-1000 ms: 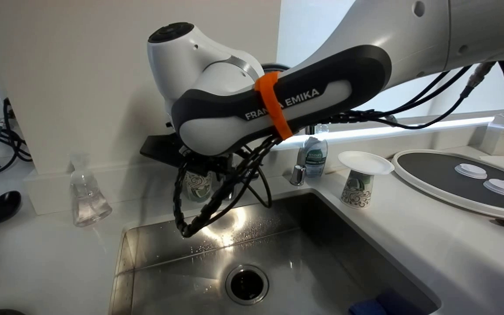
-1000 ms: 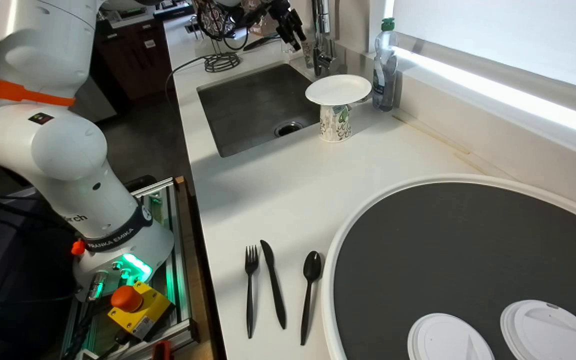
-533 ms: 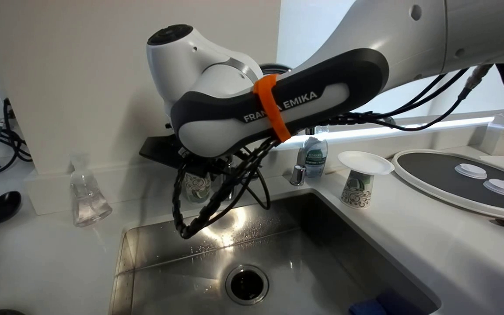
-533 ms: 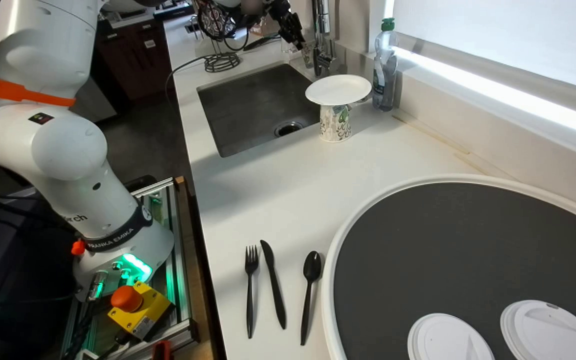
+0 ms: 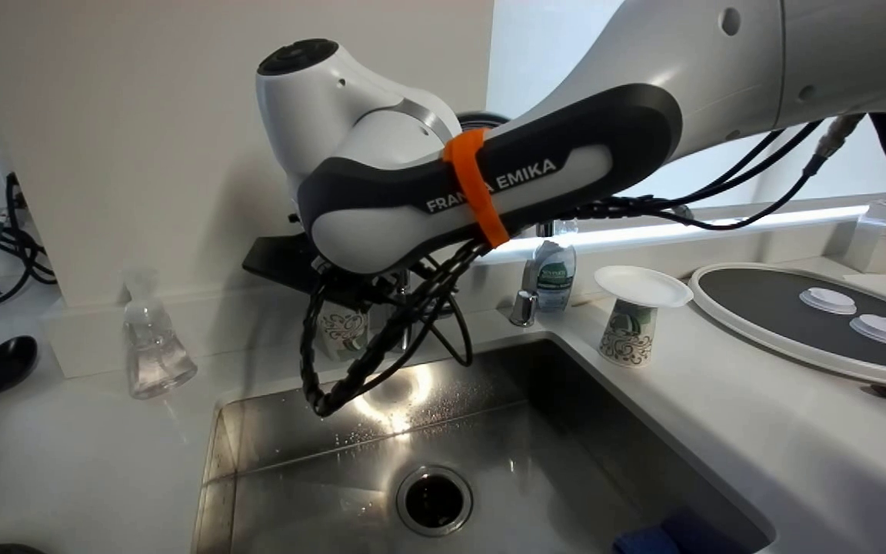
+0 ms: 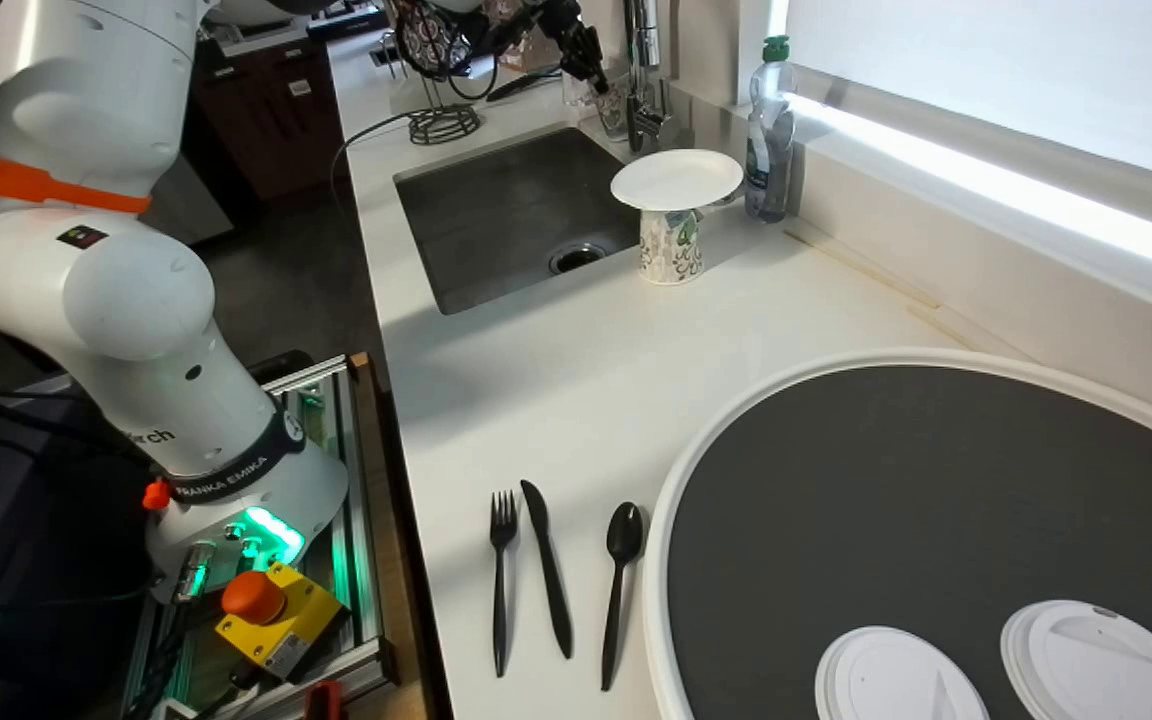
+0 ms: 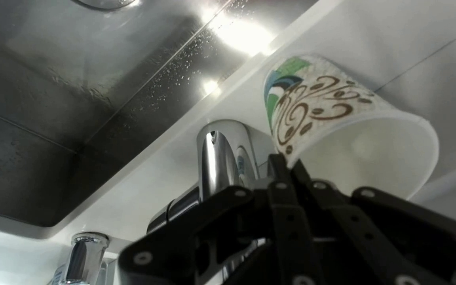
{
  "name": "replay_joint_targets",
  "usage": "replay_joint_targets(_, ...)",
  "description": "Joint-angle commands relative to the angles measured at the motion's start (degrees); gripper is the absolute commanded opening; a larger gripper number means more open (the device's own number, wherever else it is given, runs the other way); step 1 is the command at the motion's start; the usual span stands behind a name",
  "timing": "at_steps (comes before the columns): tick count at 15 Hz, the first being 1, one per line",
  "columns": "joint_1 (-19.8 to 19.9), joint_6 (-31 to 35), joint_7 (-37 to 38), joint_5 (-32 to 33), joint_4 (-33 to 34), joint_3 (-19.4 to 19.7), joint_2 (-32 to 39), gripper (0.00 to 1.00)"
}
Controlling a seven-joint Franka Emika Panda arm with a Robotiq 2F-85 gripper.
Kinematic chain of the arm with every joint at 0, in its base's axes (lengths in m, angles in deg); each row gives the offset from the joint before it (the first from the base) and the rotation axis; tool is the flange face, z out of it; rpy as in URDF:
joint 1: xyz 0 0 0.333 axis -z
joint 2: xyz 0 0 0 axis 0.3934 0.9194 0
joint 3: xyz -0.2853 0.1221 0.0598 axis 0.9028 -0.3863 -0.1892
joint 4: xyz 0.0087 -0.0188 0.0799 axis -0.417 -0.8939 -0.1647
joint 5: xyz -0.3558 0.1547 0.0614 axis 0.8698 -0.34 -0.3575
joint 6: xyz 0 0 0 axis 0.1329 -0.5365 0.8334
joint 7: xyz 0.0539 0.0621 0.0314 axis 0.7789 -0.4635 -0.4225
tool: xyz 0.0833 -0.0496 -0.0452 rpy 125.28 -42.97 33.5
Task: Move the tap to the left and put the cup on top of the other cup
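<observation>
In the wrist view, my gripper [image 7: 288, 163] is shut on the near rim of the cup [image 7: 311, 103]. This paper cup has brown swirls and a green-blue patch, its mouth facing the camera. It is just behind the sink; an exterior view shows the cup [image 5: 343, 332] partly covered by the arm, which hides my fingers there. Close beside it, the chrome tap [image 7: 214, 158] rises; the tap [image 6: 646, 45] shows better in an exterior view, where my gripper [image 6: 600, 85] points down at it. The other cup [image 6: 669, 248], similarly patterned, stands right of the sink under a white plate [image 6: 676, 178].
The steel sink [image 5: 451, 431] lies below the arm. Near the tap are a chrome cap [image 5: 524, 309] and a soap bottle [image 5: 554, 273]. A clear dispenser [image 5: 154, 350] stands left of the sink. A round grey tray [image 6: 896, 480] bears white lids. Black cutlery [image 6: 546, 570] lies beside it.
The jaws have come together on the cup's rim. The cup has shifted slightly left and tilted a little in an exterior view. The arm has moved only slightly.
</observation>
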Motion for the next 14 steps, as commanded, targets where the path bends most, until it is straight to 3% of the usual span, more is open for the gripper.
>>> replay_joint_targets(1,-0.2,-0.7,-0.1,-0.1,1.7,0.0,0.7,0.01)
replay_joint_targets(7,1.3,1.1,-4.0,-1.6,-2.3,-1.8,-4.1,0.01)
replay_joint_targets(14,4.2,8.7,-12.7,-2.3,-9.6,-4.5,-12.3,0.01)
